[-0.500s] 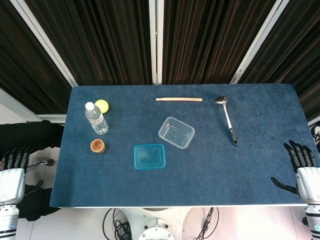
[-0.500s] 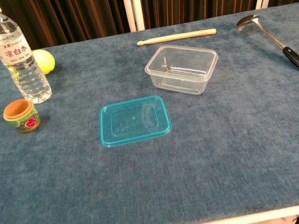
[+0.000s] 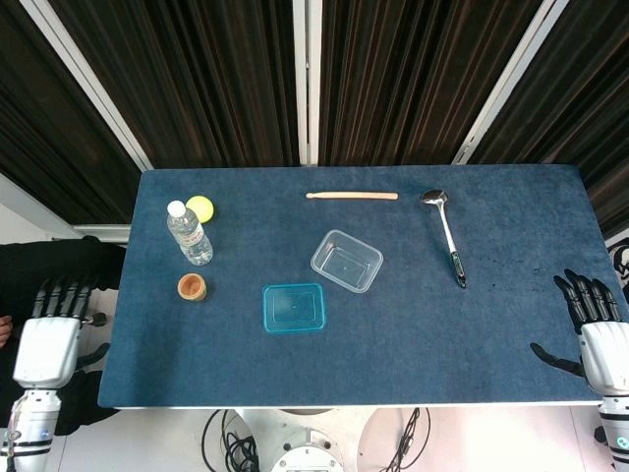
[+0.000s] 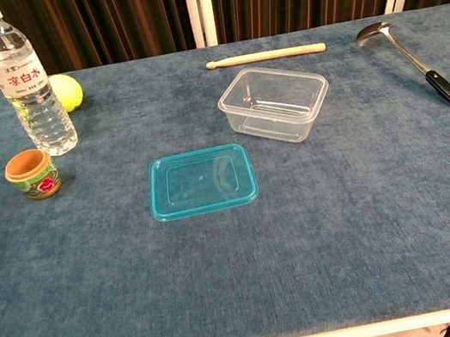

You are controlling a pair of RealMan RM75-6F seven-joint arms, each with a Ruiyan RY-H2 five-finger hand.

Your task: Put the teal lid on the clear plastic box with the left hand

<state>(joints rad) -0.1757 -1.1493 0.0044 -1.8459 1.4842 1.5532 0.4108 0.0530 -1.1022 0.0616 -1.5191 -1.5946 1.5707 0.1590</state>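
The teal lid (image 4: 202, 181) lies flat on the blue worktop (image 4: 348, 225), near the middle and toward the front edge. The clear plastic box (image 4: 274, 102) sits open-topped just behind and to the right of it, close by but not touching, turned slightly askew to the worktop's edges.

The left robot hand (image 3: 49, 339) hangs off the worktop's left edge, seen only in the head view, its dark fingers (image 3: 61, 293) extended and side by side with nothing in them. The right robot hand (image 3: 595, 334) sits off the right front corner, fingers spread and thumb out to the side, also holding nothing. Both are well apart from the lid and the box.

At the left stands an upright water bottle (image 4: 24, 79) with a yellow ball (image 4: 67, 91) just behind it, and a small orange-rimmed cup (image 4: 32, 175) in front of it. A wooden stick (image 4: 266, 55) lies along the back, just behind the box. A ladle (image 4: 412, 59) with a dark handle rests at the far right, its bowl probably facing up, though that is hard to tell.
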